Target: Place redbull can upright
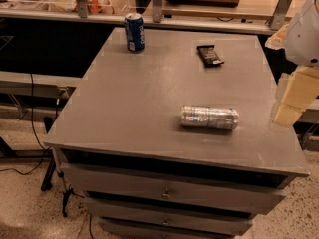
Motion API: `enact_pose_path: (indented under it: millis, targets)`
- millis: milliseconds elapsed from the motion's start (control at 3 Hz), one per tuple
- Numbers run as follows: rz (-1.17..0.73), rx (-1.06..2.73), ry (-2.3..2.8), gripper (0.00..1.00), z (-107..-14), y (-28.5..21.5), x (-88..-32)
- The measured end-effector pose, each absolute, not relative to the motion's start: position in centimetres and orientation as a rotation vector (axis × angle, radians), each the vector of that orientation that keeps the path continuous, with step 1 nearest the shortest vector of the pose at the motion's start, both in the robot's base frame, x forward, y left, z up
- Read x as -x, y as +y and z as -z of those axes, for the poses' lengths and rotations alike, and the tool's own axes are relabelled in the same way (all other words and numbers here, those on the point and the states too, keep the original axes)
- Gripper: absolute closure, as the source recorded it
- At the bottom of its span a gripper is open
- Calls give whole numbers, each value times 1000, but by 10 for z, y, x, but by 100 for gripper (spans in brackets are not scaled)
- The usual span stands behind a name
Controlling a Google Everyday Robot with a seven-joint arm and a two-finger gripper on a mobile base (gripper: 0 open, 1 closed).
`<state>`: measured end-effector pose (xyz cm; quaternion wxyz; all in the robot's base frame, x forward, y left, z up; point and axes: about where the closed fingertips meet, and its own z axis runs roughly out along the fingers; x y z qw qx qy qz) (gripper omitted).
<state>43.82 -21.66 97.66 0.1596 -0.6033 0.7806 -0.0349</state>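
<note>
Status: task not yet accomplished. The redbull can (210, 117) lies on its side on the surface (144, 98), right of centre in the frame, long axis running left to right, with nothing touching it. Remaining: grasp, turn upright, set down. The gripper (289, 103) hangs at the right edge of the frame, beyond the surface's right border, near the can but apart from it; it is fully open. 1 blue can (134, 32) stands upright upper left; 1 dark bar (210, 55) lies upper right.
</note>
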Motion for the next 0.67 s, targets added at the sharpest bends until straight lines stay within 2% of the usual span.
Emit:
enact_pose_path:
  millis: [333, 667]
  targets:
    - [100, 1724, 2231, 0, -977, -217, -438]
    - [90, 1795, 2176, 0, -971, -194, -447]
